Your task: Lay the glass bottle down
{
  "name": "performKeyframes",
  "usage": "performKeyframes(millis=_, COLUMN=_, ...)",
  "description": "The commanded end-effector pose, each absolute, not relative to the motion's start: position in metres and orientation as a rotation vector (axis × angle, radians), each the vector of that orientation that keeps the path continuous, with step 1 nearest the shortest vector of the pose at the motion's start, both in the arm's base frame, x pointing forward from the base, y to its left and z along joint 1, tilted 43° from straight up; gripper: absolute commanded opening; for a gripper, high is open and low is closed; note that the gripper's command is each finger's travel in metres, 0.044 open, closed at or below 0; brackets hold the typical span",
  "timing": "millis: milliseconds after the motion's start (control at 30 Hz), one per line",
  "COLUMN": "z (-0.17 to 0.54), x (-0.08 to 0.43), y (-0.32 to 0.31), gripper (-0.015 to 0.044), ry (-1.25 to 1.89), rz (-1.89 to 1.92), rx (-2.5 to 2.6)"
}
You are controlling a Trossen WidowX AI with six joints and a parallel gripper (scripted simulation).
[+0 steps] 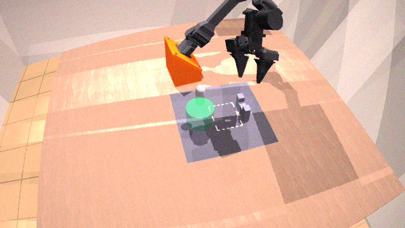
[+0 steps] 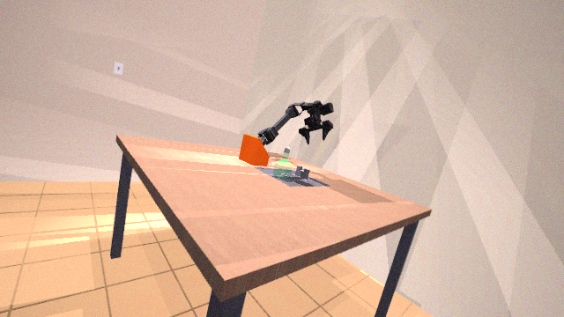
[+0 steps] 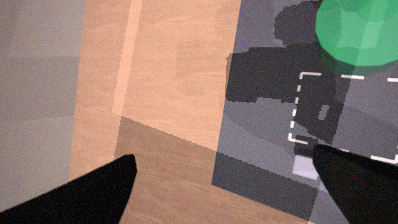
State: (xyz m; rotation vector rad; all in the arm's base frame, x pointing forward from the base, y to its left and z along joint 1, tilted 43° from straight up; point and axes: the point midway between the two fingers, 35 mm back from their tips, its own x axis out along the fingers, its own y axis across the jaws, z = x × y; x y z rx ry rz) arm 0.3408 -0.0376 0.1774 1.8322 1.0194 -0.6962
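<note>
While your gripper (image 1: 250,80) (image 2: 316,142) (image 3: 222,158) hangs in the air above the level of the bottle's neck, its fingers are spread wide with nothing between them, so you are holding nothing. Take the grey U-shaped rest (image 1: 246,112) (image 2: 304,174) (image 3: 305,167) as your landmark. The glass bottle (image 1: 200,115) (image 2: 282,171) (image 3: 362,32) stands upright on the dark mat (image 1: 202,153) (image 2: 296,183) (image 3: 250,165), across the dashed outline (image 1: 230,128) (image 3: 295,112) from the rest, its green body down and its pale-capped neck pointing up. You have the outline between the bottle and the rest; in the top view the bottle's body overlaps the near edge of that outline only slightly, and you cannot tell from there whether they meet on the mat. The rest has two upright prongs with a gap between them, and you see no neck in that gap. Away from the rest, beyond the bottle toward the arm's foot, is the orange mount (image 1: 183,71) (image 2: 253,151), from which your black arm (image 1: 218,17) (image 2: 282,124) reaches up and over. The wooden table (image 1: 126,177) (image 2: 247,238) (image 3: 165,90) carries the rest, the mat and the mount. In your wrist view, one dark fingertip partly covers the rest.
</note>
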Motion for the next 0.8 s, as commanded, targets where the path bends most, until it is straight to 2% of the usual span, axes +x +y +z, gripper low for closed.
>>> performKeyframes(millis=0, z=0.129, x=0.325, y=-0.082, gripper=0.044, ry=1.079, rz=-0.745, rx=1.868)
performKeyframes(millis=133, z=0.084, x=0.3, y=-0.118, gripper=0.044, ry=1.137, rz=-0.732, rx=1.916)
performKeyframes(millis=333, z=0.034, x=0.258, y=-0.139, gripper=0.044, ry=1.189, rz=-0.672, rx=2.095)
performKeyframes(millis=467, z=0.029, x=0.26, y=-0.137, gripper=0.044, ry=1.252, rz=-0.695, rx=2.076)
performKeyframes(millis=767, z=0.006, x=0.273, y=-0.116, gripper=0.044, ry=1.665, rz=-0.853, rx=1.852)
